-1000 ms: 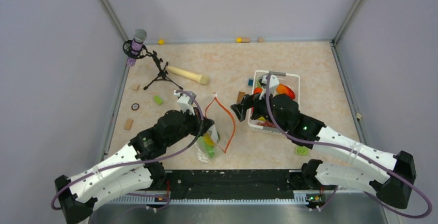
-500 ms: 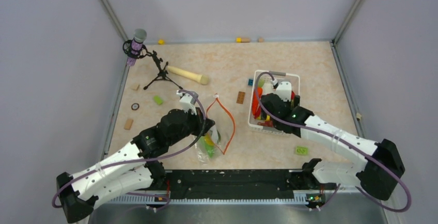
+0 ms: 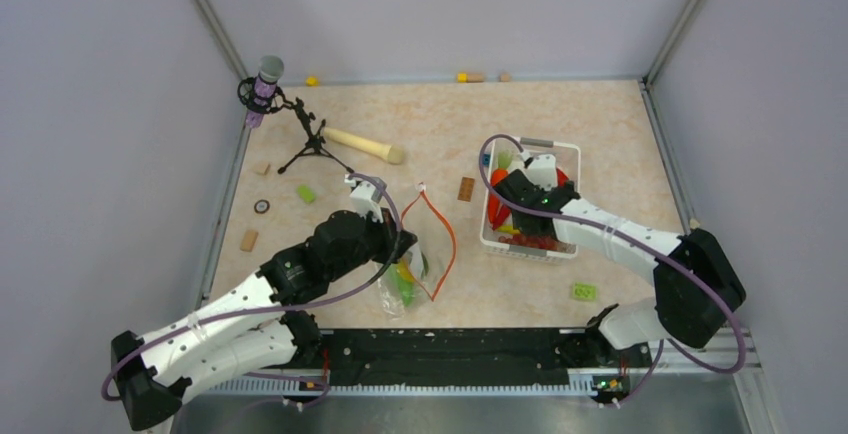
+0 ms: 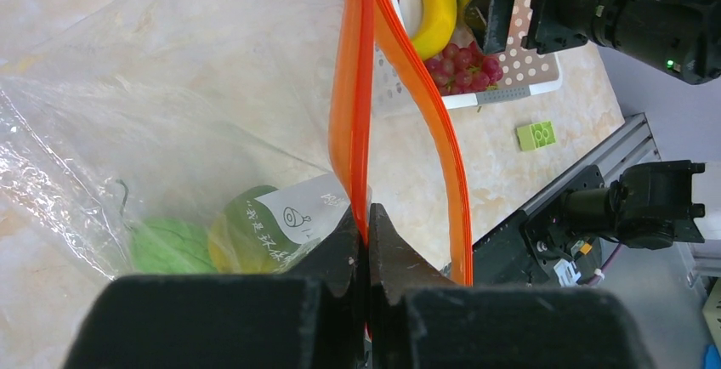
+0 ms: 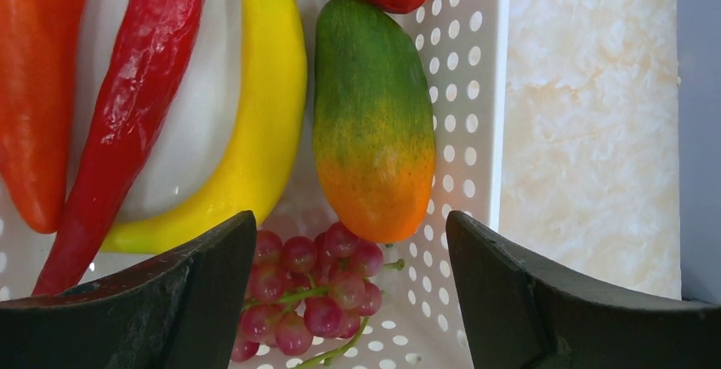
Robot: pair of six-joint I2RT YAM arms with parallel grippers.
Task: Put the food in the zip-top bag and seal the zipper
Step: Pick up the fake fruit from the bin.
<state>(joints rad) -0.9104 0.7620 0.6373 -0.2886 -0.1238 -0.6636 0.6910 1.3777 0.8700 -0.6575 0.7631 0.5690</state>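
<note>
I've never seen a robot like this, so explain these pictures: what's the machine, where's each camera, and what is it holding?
These are two robot arms bolted at the near edge of a table. One picture looks down from above; the other two come from cameras on the wrists. The left hand is pinched shut on the orange zipper of a clear bag that holds green and yellow food. The right hand hangs open, holding nothing, over a white basket with a banana, grapes, a red pepper and an orange-green fruit. A wooden stick and small blocks lie loose on the table.
</note>
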